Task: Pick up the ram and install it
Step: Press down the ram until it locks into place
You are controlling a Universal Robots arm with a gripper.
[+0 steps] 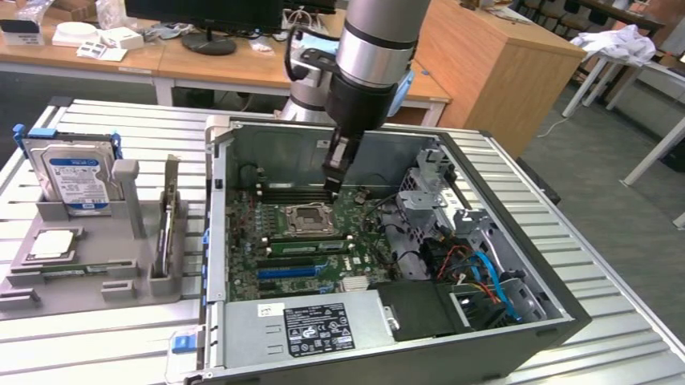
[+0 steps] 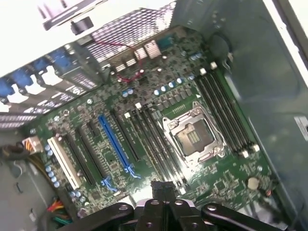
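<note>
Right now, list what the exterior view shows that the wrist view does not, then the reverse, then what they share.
Exterior view: the hard drive upright in the grey holder beside the case, a small square chip lying in that holder, a thin stick standing on edge there, and the arm reaching down into the open computer case.

Wrist view: the blue expansion slot and white slot seen close up.

Shared: the motherboard with its empty CPU socket, the dark memory slots, and the shut gripper above the board.
</note>
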